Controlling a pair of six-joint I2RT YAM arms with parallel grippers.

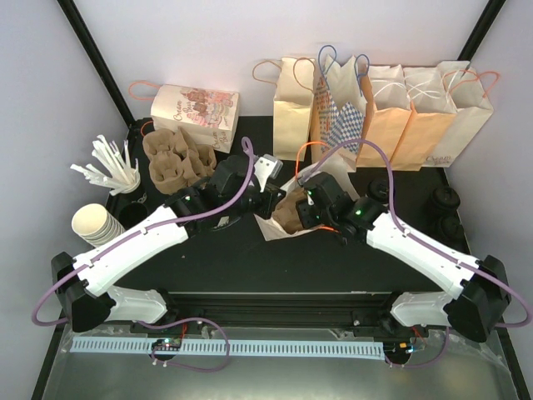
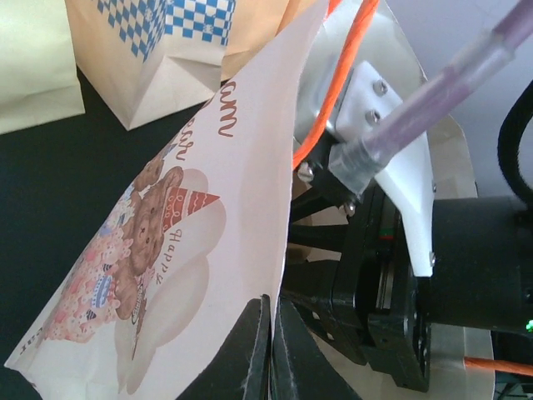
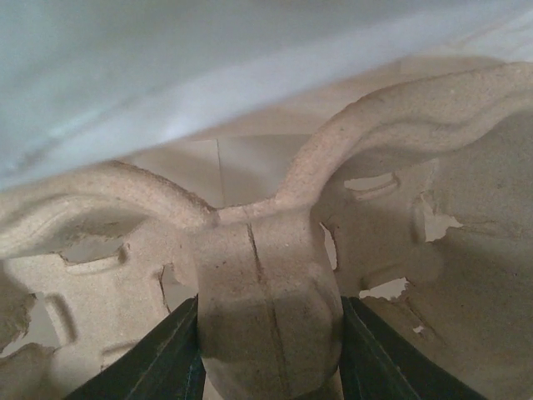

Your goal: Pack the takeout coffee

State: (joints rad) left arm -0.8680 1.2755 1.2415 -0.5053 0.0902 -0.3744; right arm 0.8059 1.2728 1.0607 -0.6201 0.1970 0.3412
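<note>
A white bear-print paper bag (image 1: pixel 279 223) stands upright at the table's centre, mouth facing up. My left gripper (image 1: pixel 268 198) is shut on the bag's upper mouth edge; in the left wrist view (image 2: pixel 271 333) the bag wall (image 2: pixel 208 208) is pinched between the closed fingers. My right gripper (image 1: pixel 306 210) reaches into the bag mouth and is shut on the centre post of a brown pulp cup carrier (image 3: pixel 268 275), whose end shows in the top view (image 1: pixel 287 212). Black-lidded takeout coffees (image 1: pixel 447 198) stand at the right edge, apart from both grippers.
A row of upright paper bags (image 1: pixel 375 108) lines the back. Another bear-print bag (image 1: pixel 196 108) lies on its side back left, beside stacked pulp carriers (image 1: pixel 175 158). A cup of stirrers (image 1: pixel 112 171) and stacked lidless white cups (image 1: pixel 96 223) are at the left.
</note>
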